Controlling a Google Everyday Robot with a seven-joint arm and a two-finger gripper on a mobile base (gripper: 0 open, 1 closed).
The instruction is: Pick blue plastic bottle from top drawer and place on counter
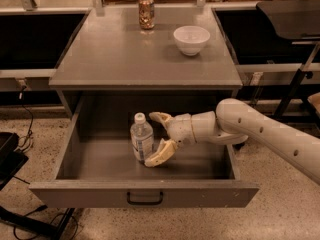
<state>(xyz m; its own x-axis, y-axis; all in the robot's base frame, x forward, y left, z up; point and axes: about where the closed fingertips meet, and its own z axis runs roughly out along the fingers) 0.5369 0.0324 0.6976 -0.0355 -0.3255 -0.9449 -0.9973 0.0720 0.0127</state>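
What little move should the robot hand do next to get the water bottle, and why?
Probably slide the gripper slightly farther left, so the blue plastic bottle sits fully between its open fingers. The bottle stands upright in the top drawer, and the fingers only flank its right side, so closing now might just pinch the edge.

The arm is a thick, smooth, off-white tube with small dark dots scattered along its shell and a rounded joint near the wrist. The gripper, inside the top drawer, has a pale cylindrical base and 2 curved, tan-yellow fingers, spread apart.
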